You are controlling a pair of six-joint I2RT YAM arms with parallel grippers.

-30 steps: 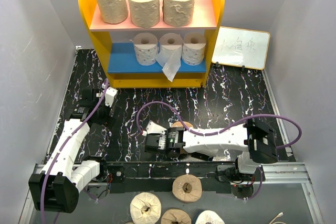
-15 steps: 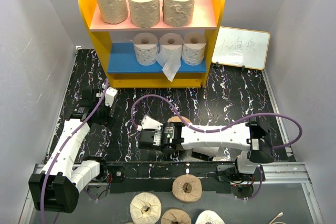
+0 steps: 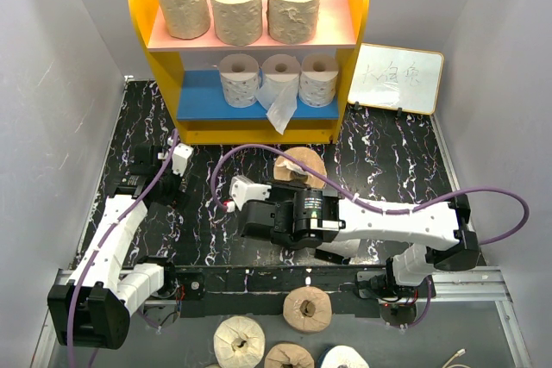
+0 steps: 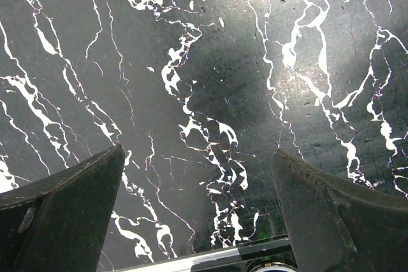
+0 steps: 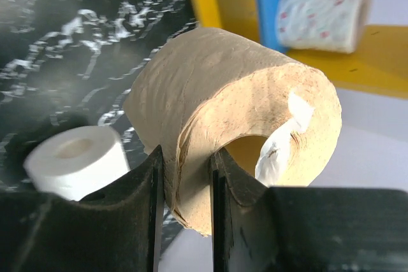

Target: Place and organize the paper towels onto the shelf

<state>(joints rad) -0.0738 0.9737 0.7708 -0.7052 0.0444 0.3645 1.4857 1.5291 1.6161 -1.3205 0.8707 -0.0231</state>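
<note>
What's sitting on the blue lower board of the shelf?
Three upright rolls: a pink-dotted roll, a white roll trailing a loose sheet, and a third roll. Around them, the blue board is bare.

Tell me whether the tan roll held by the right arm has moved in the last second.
Yes. The tan roll in the right gripper is now closer to the shelf in the top view.

We find handwriting in one place only: a few dark handwritten strokes on the whiteboard (image 3: pixel 397 79) just right of the shelf (image 3: pixel 259 135). They look to us like three or four Chinese characters, but they are too small and faint for us to read. A small sticker (image 3: pixel 316 210) on the right arm, in front of the shelf, is also illegible.
</note>
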